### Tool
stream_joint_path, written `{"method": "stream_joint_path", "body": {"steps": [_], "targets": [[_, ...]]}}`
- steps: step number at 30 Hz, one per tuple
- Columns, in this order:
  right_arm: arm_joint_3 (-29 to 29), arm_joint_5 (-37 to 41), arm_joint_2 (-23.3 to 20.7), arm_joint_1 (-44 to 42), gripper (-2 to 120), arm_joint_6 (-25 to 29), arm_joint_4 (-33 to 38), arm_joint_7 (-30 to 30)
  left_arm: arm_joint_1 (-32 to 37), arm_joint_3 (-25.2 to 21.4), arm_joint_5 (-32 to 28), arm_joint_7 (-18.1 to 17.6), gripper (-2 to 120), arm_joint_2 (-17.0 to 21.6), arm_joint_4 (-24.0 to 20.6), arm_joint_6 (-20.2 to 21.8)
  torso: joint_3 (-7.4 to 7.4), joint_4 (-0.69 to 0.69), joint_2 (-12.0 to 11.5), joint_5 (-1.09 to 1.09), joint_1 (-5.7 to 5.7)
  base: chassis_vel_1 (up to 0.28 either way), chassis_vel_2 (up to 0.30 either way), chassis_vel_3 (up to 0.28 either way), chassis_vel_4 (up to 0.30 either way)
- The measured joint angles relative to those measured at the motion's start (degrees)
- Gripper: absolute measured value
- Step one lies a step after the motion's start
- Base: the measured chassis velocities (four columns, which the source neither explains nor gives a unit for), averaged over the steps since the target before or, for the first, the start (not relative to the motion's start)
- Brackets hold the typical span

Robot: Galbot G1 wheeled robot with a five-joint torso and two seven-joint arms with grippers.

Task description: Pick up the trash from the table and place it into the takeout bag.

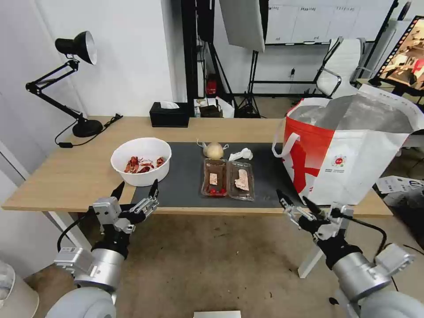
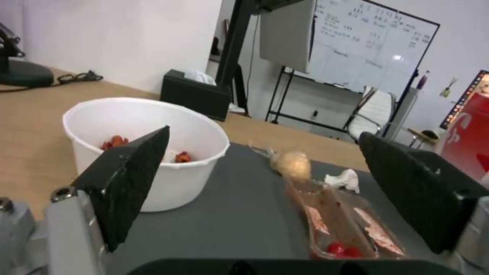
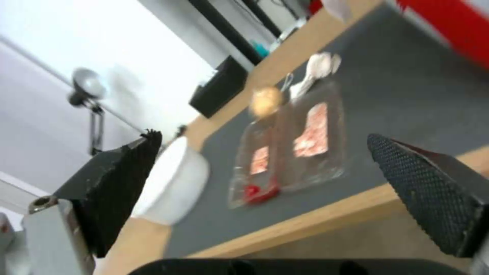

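On the table [image 1: 79, 168] a dark mat carries the trash: a clear clamshell box [image 1: 228, 179] lying open with red scraps, a beige knotted lump [image 1: 214, 150] and a crumpled white tissue [image 1: 241, 154]. A white bowl [image 1: 141, 160] of red shells straddles the mat's left edge. The white and red takeout bag [image 1: 349, 150] stands open at the table's right end. My left gripper [image 1: 136, 191] hangs open at the front edge just below the bowl. My right gripper [image 1: 295, 201] is open at the front edge beside the bag. The wrist views show the bowl [image 2: 148, 145] and the box [image 3: 285, 145].
A black desk lamp [image 1: 75, 79] stands at the back left and a black tissue box [image 1: 169, 115] at the back middle. Bare wood lies left of the bowl. A white chair [image 1: 342, 66] and stands fill the room behind.
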Motion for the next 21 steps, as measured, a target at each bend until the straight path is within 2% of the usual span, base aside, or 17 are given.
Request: {"method": "stream_joint_path", "body": {"steps": [12, 17, 21], "targets": [[-1.90, -0.22, 0.69, 0.49, 100, 0.13, 0.00, 0.67, 1.10, -1.12, 0.33, -0.03, 100, 0.04, -0.61, -0.03, 0.00, 0.00, 0.00, 0.00, 0.00, 0.000, 0.000, 0.000, 0.000], [-4.68, -0.21, 0.93, 1.49, 100, 2.29, -0.11, 1.18, 1.16, -1.60, 0.45, -0.03, 100, 0.33, -0.61, -0.11, 0.00, -0.01, 0.00, 0.00, 0.00, 0.000, 0.000, 0.000, 0.000], [-14.15, -0.18, 2.22, 6.98, 100, 7.41, -7.00, 4.36, 1.30, -2.36, 0.48, -0.04, 100, 1.53, -0.40, -0.18, 0.00, -0.01, 0.00, 0.00, 0.00, 0.000, 0.000, 0.000, 0.000]]}}
